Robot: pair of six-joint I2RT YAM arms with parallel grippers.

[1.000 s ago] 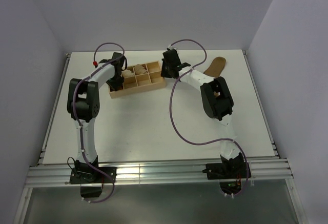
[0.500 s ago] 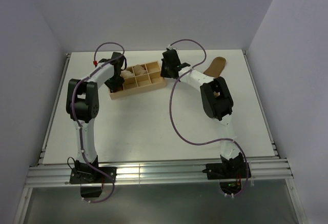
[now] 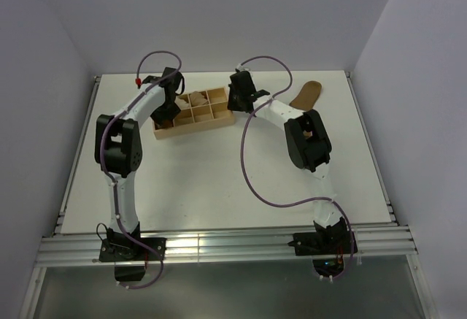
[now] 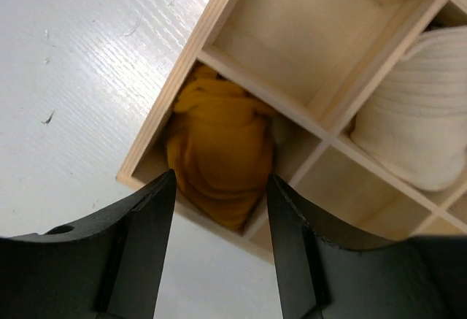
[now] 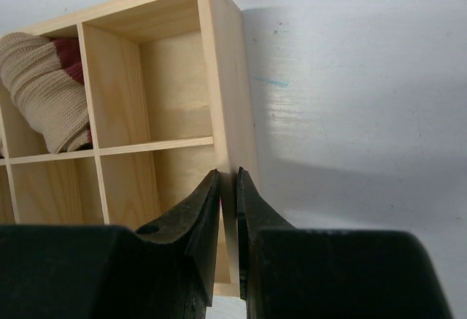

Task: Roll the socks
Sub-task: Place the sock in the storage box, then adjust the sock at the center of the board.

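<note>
The mustard-orange sock [image 4: 219,144] lies bunched in the corner compartment at the left end of the wooden box [image 4: 157,125]. My left gripper [image 4: 219,209] is open and empty just above it, over the box's left end [image 3: 166,114]. The olive-brown sock [image 3: 307,93] lies flat at the back right of the table. My right gripper [image 5: 228,187] is shut on the box's right end wall [image 5: 222,78]; it also shows in the top view [image 3: 233,104].
The wooden box [image 3: 197,126] has several compartments. Pale beige rolled bundles [image 3: 191,101] fill its middle back cells and also show in the wrist views [image 4: 416,136] [image 5: 44,93]. The right arm's cable loops over the table's middle [image 3: 248,158].
My left wrist has lifted and swung slightly toward the back over the box's left end. The box has shifted a little to the left. The right gripper keeps its hold.
</note>
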